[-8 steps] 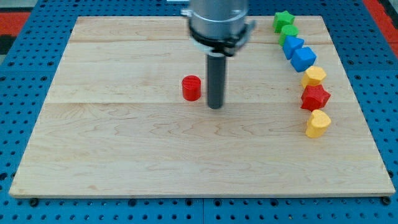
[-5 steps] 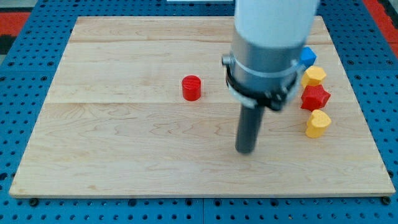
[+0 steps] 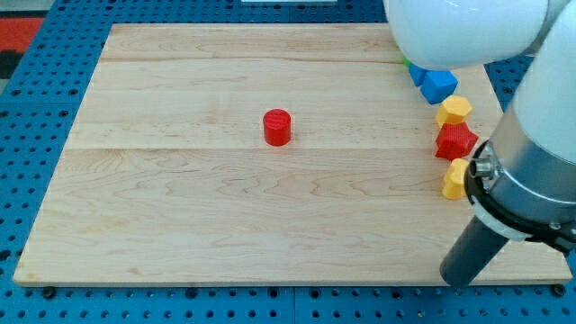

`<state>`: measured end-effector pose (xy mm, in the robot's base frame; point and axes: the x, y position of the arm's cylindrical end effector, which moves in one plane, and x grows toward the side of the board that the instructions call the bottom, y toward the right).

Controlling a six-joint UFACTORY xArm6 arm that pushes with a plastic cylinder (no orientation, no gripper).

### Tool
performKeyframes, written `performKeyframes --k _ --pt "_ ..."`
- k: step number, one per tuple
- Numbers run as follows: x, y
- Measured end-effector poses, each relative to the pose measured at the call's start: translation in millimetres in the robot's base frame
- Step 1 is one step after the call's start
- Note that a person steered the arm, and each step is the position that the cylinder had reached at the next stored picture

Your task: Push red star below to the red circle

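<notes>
The red star (image 3: 455, 141) lies near the board's right edge, between a yellow hexagon (image 3: 454, 110) above it and a yellow heart (image 3: 454, 179) below it. The red circle (image 3: 278, 127) stands alone near the board's middle, far to the left of the star. My tip (image 3: 456, 279) is at the board's bottom right corner, below the yellow heart and well below the red star, touching no block. The arm's body hides part of the heart's right side.
A blue block (image 3: 439, 85) and a second blue block (image 3: 418, 73) lie above the yellow hexagon, partly hidden by the arm. The wooden board (image 3: 180, 207) rests on a blue perforated base. The green blocks are hidden behind the arm.
My tip has swept from just right of the red circle down and right to the board's bottom right corner. No block has moved.
</notes>
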<state>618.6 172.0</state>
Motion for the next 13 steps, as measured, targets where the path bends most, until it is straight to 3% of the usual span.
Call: performKeyframes --k 1,2,3,5,6,7,8,9,11,13 --pt "0.3 10.0" --pt "-1.1 69.7" --pt "-34.6 107.6" --pt "-101.8 124.8" --pt "-154.7 113.2" --pt "-179.8 89.5" --pt "-180.1 0.4" --pt "-179.9 -51.9" --pt "-148.5 -12.3" --pt "-148.1 -116.5"
